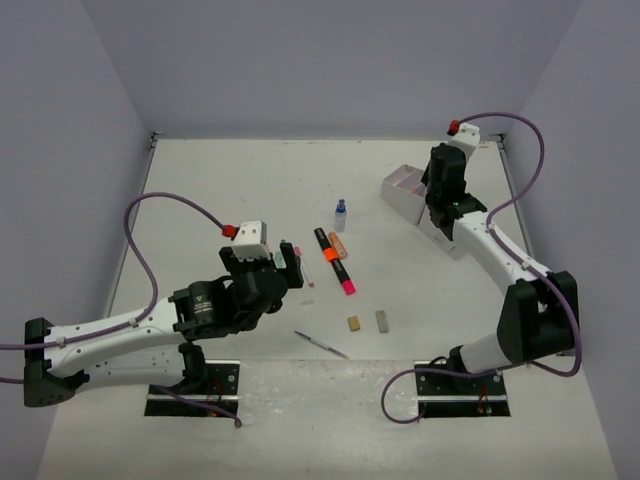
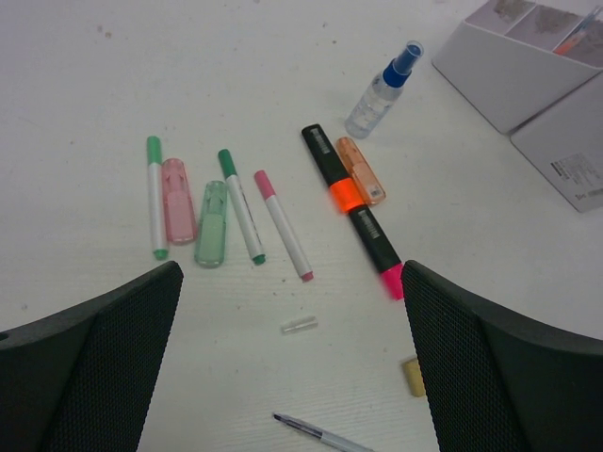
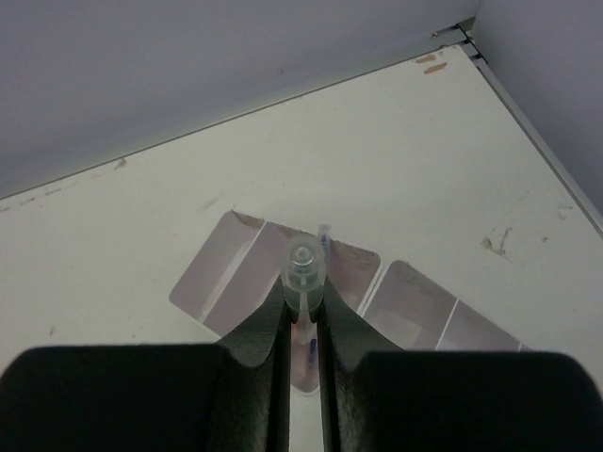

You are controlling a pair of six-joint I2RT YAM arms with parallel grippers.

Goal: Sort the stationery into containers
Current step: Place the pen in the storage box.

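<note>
Stationery lies mid-table: two black highlighters, one with an orange cap and one with a pink cap, an orange highlighter (image 1: 339, 245), a blue-capped bottle (image 1: 340, 213), two erasers (image 1: 354, 323) and a thin pen (image 1: 321, 344). The left wrist view shows two green-capped pens (image 2: 241, 205), a pink pen (image 2: 283, 224), a pink highlighter (image 2: 177, 200), a green highlighter (image 2: 211, 223) and a clear cap (image 2: 299, 325). My left gripper (image 2: 290, 282) is open and empty above them. My right gripper (image 3: 303, 292) is shut on a clear pen (image 3: 305, 259), held end-on over the white organizer (image 3: 226, 273).
The organizer (image 1: 404, 188) stands at the back right, and its corner shows in the left wrist view (image 2: 513, 80). Grey walls close in the table on the far, left and right sides. A pen tip shows inside the compartment under my right gripper.
</note>
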